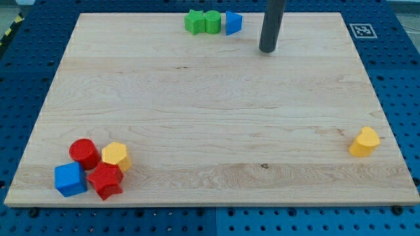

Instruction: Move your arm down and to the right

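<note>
My tip (pixel 267 50) is the lower end of a dark rod near the view's top, right of centre, touching no block. To its left along the top edge sit a green star-like block (pixel 193 22), a green cylinder-like block (pixel 212 21) and a blue block (pixel 233 23) in a row. A yellow heart-shaped block (pixel 364 141) lies alone at the view's right. At the bottom left cluster a red cylinder (pixel 84 152), a yellow hexagonal block (pixel 115 156), a blue cube (pixel 70 179) and a red star-like block (pixel 105 180).
The wooden board (pixel 210 118) lies on a blue pegboard table (pixel 400 78). A black-and-white marker tag (pixel 362 30) sits at the board's top right corner.
</note>
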`<state>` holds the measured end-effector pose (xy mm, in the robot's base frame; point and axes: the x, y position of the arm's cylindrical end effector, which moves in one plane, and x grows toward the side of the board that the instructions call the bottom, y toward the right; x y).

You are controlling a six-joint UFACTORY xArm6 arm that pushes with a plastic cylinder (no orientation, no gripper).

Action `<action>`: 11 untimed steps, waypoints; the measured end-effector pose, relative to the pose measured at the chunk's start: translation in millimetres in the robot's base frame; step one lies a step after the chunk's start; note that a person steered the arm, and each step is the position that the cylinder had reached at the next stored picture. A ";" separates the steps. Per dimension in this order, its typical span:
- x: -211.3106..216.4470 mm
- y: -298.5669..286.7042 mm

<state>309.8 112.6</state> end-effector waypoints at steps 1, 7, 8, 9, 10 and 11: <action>0.7 0.0; 37.1 15.4; 45.7 28.6; 45.7 33.1; 45.8 35.2; 58.8 54.6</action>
